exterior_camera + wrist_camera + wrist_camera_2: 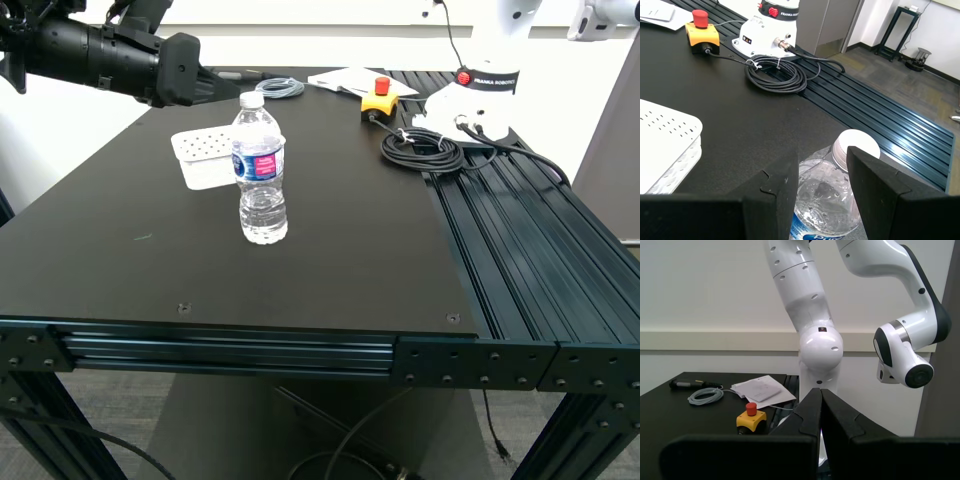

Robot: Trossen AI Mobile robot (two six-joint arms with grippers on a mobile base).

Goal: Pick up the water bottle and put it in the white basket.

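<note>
The water bottle (262, 170) stands upright near the middle of the black table, clear with a white cap and a blue label. The white basket (205, 155) sits just behind it toward the exterior view's left. My first gripper (822, 160) is open, and the first wrist view shows the bottle (827, 200) between its fingers, lower down, with the basket (665, 145) to one side. In the exterior view the first arm (180, 65) hovers above and behind the basket. My second gripper (821, 392) is shut on nothing, and points at a white robot arm.
A coiled black cable (422, 150), a yellow emergency-stop button (379, 100), papers (350, 80), a grey cable coil (279, 88) and a white robot base (470, 100) sit at the table's back. Slotted rails (520, 230) run along the exterior view's right.
</note>
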